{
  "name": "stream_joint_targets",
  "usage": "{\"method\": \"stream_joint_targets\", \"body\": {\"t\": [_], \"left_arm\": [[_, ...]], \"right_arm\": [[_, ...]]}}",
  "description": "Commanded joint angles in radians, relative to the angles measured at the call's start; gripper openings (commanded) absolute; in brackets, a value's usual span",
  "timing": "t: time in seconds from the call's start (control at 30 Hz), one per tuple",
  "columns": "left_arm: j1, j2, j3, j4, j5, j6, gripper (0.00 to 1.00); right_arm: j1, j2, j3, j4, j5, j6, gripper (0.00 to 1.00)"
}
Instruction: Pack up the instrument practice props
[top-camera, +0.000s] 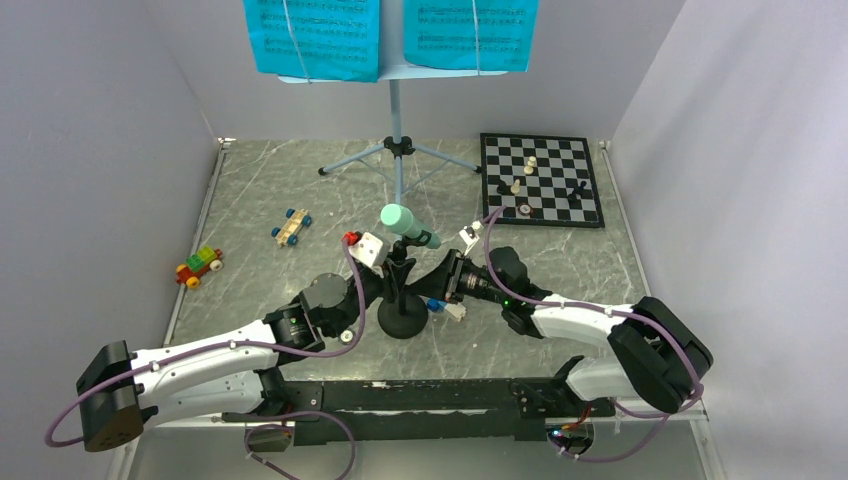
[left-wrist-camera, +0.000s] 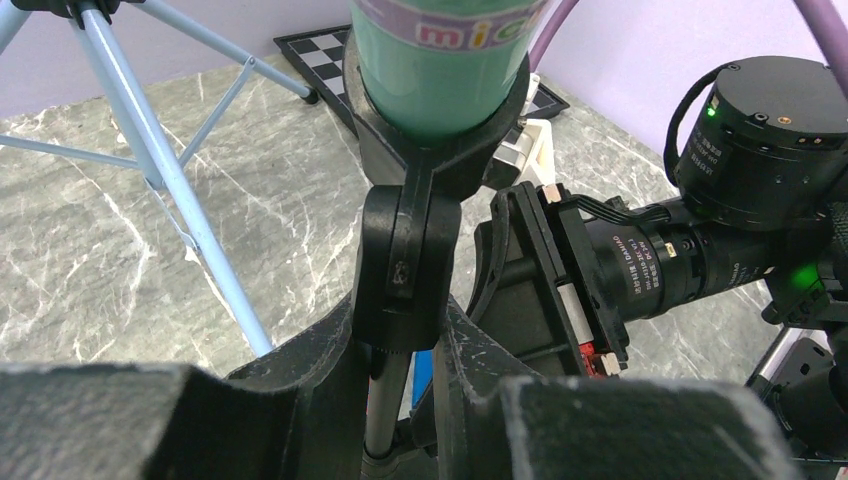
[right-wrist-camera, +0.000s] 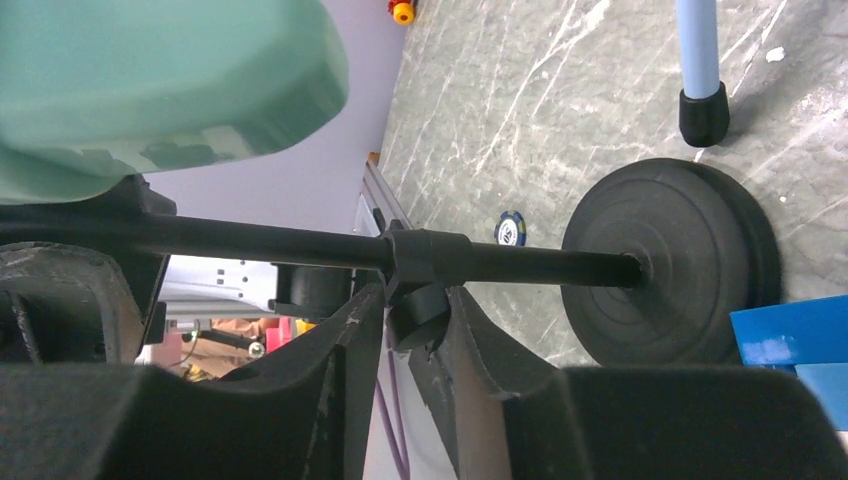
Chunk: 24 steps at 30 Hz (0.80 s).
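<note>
The mint-green toy microphone (top-camera: 405, 224) sits tilted in the clip of the small black mic stand (top-camera: 402, 322), which stands near the middle front of the table. My left gripper (left-wrist-camera: 400, 345) is shut on the stand's black neck piece (left-wrist-camera: 405, 250) just under the microphone (left-wrist-camera: 440, 70). From the other side, my right gripper (right-wrist-camera: 418, 315) has its jaws against the round knob on the stand's pole (right-wrist-camera: 300, 248), above the round base (right-wrist-camera: 670, 265). Behind stands the pale-blue music stand (top-camera: 396, 110) with two cyan sheet-music pages (top-camera: 313, 35) (top-camera: 470, 33).
A chessboard (top-camera: 541, 180) with pieces lies at the back right. Two toy cars (top-camera: 291, 227) (top-camera: 199, 266) sit on the left. A blue-white block (top-camera: 443, 307) lies beside the mic stand's base. The music stand's legs (left-wrist-camera: 160, 170) spread close behind. Grey walls enclose three sides.
</note>
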Motion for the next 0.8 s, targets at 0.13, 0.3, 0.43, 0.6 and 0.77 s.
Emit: {"method": "stream_joint_targets", "body": {"t": [0.13, 0.3, 0.43, 0.6, 0.77], "left_arm": [[-0.010, 0.015, -0.038, -0.065, -0.004, -0.006, 0.00], [-0.011, 0.014, -0.045, -0.072, -0.004, -0.019, 0.00], [-0.014, 0.020, -0.052, -0.082, -0.008, -0.036, 0.00], [-0.018, 0.036, -0.065, -0.095, -0.021, -0.061, 0.00], [-0.021, 0.053, -0.076, -0.094, -0.028, -0.083, 0.00]], "right_arm": [[-0.009, 0.012, 0.009, 0.073, -0.023, -0.032, 0.23], [-0.010, 0.028, 0.015, 0.058, -0.016, -0.096, 0.00], [-0.005, 0.010, 0.012, -0.004, 0.045, -0.222, 0.00], [0.034, -0.093, -0.036, -0.053, 0.202, -0.403, 0.00], [0.161, -0.155, -0.027, -0.164, 0.451, -0.652, 0.00]]}}
